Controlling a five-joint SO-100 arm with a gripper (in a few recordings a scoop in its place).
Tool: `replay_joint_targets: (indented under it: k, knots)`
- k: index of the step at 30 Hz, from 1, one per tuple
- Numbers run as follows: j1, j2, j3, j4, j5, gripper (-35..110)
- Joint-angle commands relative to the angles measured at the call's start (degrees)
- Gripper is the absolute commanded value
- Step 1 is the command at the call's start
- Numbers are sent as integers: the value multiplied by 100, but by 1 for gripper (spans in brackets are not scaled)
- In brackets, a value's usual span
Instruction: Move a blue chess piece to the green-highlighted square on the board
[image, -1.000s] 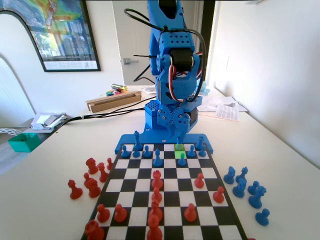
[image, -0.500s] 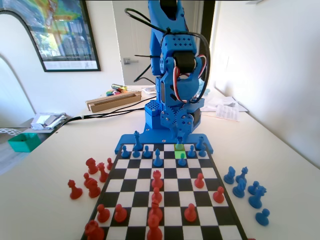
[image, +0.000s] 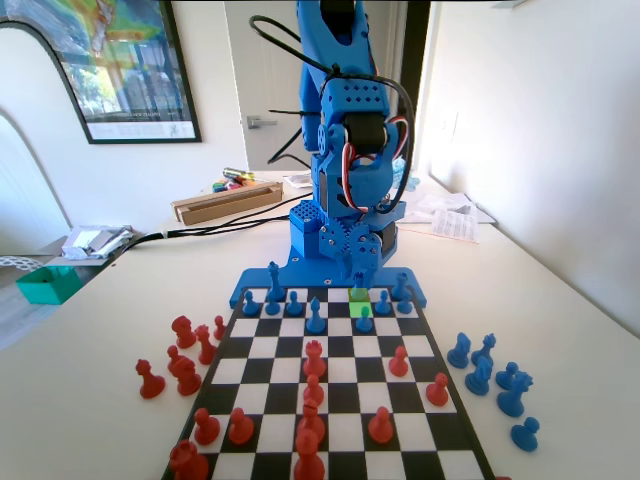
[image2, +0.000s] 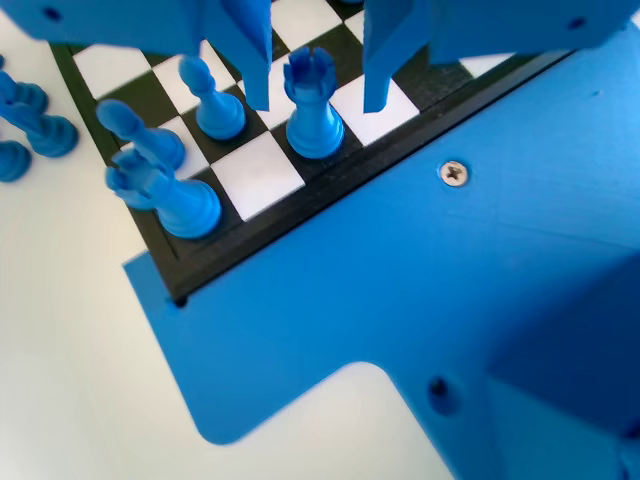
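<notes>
Gripper hovering over back-row blue piece, grasp not yet made.

Fixed view, near to far: red chessmen (image: 314, 358) are crowding the near half of the board (image: 420, 345), spare blue pieces (image: 497, 378) are sitting off-board on the surface (image: 560, 300) at picture right, the green-highlighted square (image: 360, 302) is lying near the far edge with a blue pawn (image: 365, 320) just in front of it, and the gripper (image: 352, 268) is hanging above the far row. Wrist view: jaws are part open either side of the blue chess piece (image2: 314, 105), a crowned one, not touching it. Risk, judged: neighbours are standing close, so a jaw descending off-centre could be knocking the pawn (image2: 213, 98) over. No readable writing anywhere.
</notes>
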Motion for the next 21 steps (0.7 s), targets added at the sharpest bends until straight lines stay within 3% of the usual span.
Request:
replay_joint_targets:
  k: [1,6,12,21]
  knots:
    - [-132,-26,-9,-79,18,14]
    - [-167,-114,0,-158,53,13]
    - [-193,-141,-44,-185,53,1]
    - [-158,-114,-246,9,9,1]
